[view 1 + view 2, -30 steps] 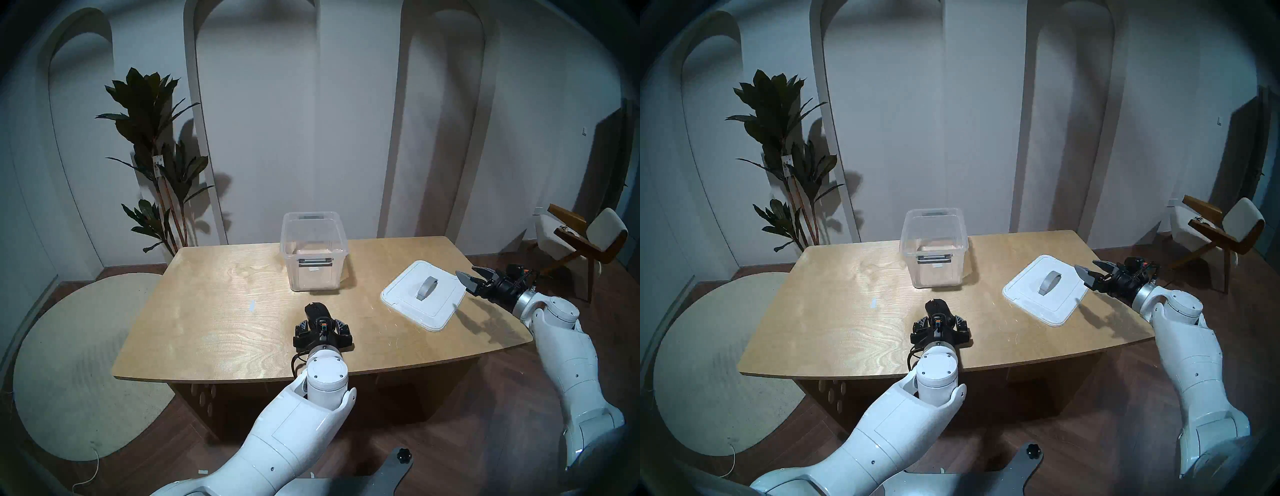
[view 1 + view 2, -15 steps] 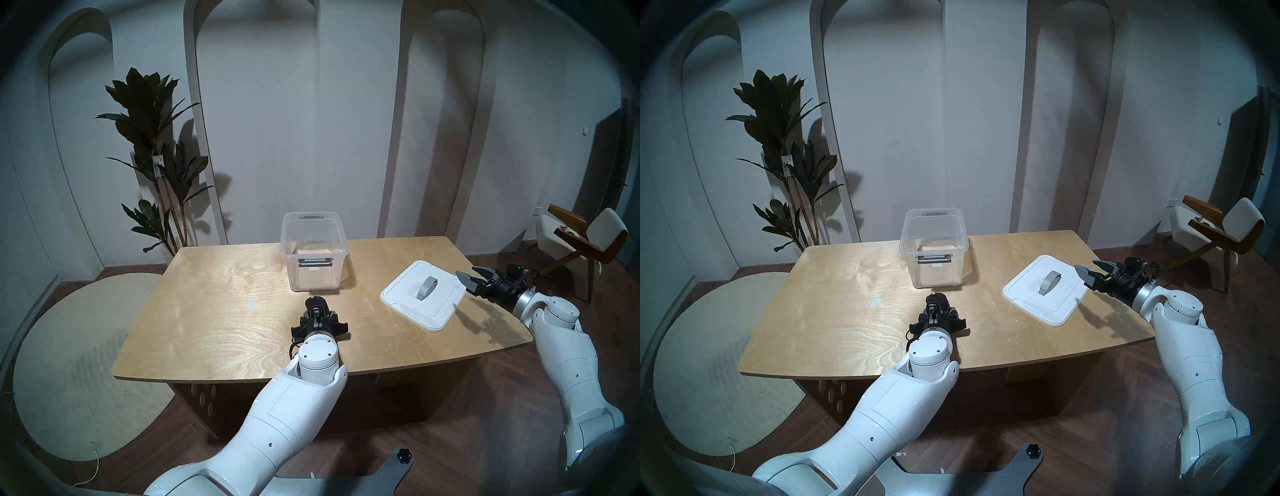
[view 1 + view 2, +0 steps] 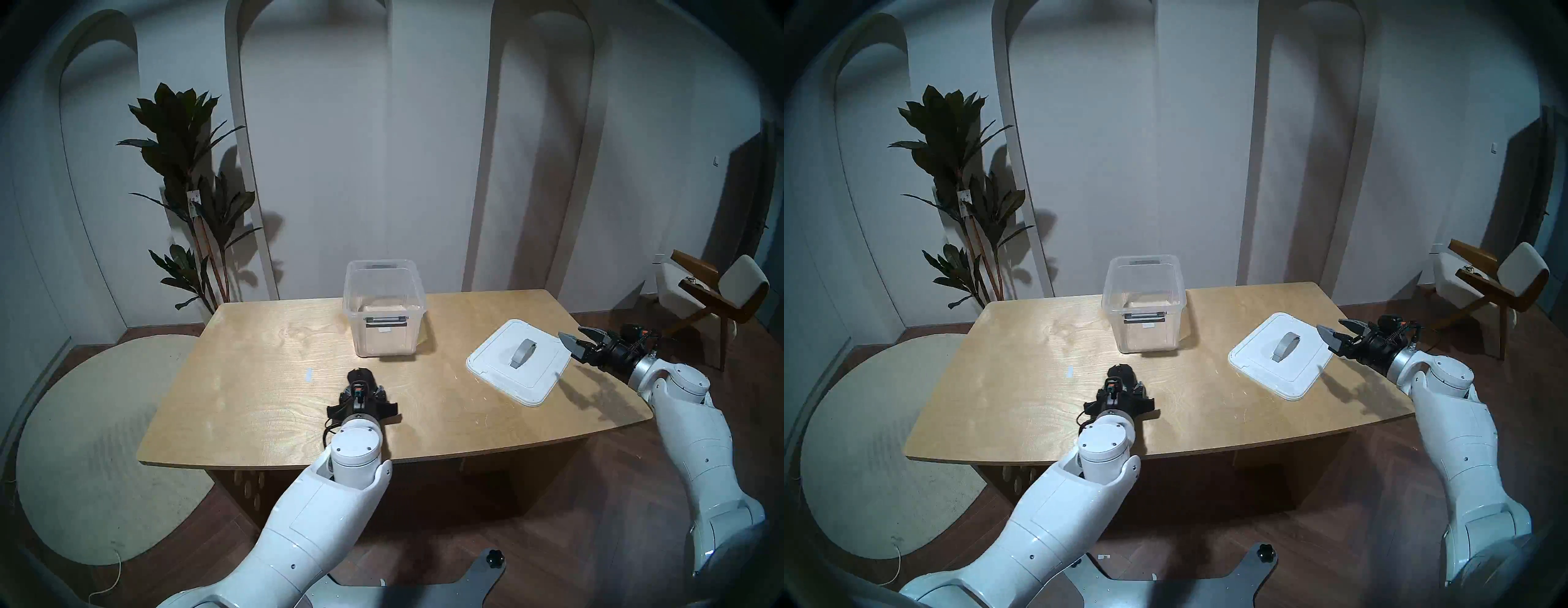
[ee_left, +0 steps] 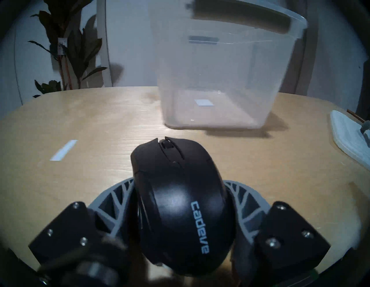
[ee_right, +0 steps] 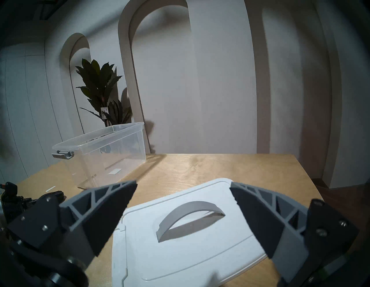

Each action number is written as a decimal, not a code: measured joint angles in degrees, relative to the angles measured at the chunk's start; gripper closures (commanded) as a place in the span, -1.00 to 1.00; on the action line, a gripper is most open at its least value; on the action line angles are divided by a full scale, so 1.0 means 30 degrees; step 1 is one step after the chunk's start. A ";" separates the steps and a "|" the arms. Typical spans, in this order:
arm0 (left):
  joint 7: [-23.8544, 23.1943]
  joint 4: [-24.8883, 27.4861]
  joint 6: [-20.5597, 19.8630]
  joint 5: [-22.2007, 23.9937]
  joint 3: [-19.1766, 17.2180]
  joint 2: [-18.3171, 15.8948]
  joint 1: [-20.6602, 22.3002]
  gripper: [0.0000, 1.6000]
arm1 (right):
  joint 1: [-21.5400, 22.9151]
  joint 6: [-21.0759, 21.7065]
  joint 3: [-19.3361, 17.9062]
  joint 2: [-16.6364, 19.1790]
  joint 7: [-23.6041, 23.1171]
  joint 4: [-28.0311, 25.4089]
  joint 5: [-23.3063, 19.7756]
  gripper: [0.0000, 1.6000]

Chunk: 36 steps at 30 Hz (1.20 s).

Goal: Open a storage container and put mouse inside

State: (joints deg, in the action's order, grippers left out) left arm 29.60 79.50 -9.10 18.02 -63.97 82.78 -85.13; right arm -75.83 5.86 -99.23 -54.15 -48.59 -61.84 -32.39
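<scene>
The black mouse (image 4: 180, 200) sits between the grey fingers (image 4: 116, 194) of my left gripper (image 3: 360, 387), which is shut on it low over the table. It also shows in the head views (image 3: 359, 375) (image 3: 1120, 372). The translucent storage container (image 3: 384, 316) (image 3: 1144, 316) (image 4: 220, 80) (image 5: 112, 152) stands open and lidless at the table's back, beyond and slightly right of the mouse. Its white lid (image 3: 539, 375) (image 3: 1299, 369) (image 5: 180, 252) with a grey handle lies flat at the right. My right gripper (image 3: 571, 335) (image 3: 1330, 327) (image 5: 183, 183) is open and empty at the lid's right edge.
The wooden table (image 3: 254, 403) carries a small white tape mark (image 3: 308, 374) left of the mouse. A potted plant (image 3: 191, 191) stands behind the table's left corner. A chair (image 3: 717, 293) stands at the far right, and a round rug (image 3: 85, 446) lies on the left.
My left gripper has moved forward and then to the left with the mouse in it, now in front of the container's left part. The right arm and the lid have not moved.
</scene>
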 measured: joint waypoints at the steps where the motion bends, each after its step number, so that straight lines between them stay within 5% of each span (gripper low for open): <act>1: 0.0061 0.0225 0.0019 -0.0100 -0.0276 -0.0268 -0.0148 1.00 | 0.0002 0.0000 0.0000 0.0000 -0.0005 0.0005 0.0000 -1.00; 13: -0.0447 0.2851 0.1200 -0.1153 -0.1568 -0.2697 -0.0205 1.00 | 0.0025 0.0000 0.0001 0.0002 -0.0060 0.0047 0.0003 -1.00; 22: -0.2499 0.4938 0.1603 -0.1266 -0.2008 -0.3852 0.0749 1.00 | 0.0042 0.0000 0.0001 0.0003 -0.0092 0.0072 0.0003 -1.00; 29: -0.4553 0.6578 0.0841 -0.0853 -0.2492 -0.4429 0.1854 1.00 | 0.0058 0.0000 0.0001 0.0003 -0.0116 0.0087 0.0004 -1.00; 36: -0.7121 0.7203 -0.1281 -0.0696 -0.2770 -0.4916 0.3126 1.00 | 0.0072 0.0000 0.0001 0.0004 -0.0139 0.0106 0.0004 -1.00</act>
State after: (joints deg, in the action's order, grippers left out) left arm 8.24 101.11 -12.95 15.93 -72.28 68.04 -75.75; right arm -75.61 5.86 -99.23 -54.14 -49.01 -61.52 -32.38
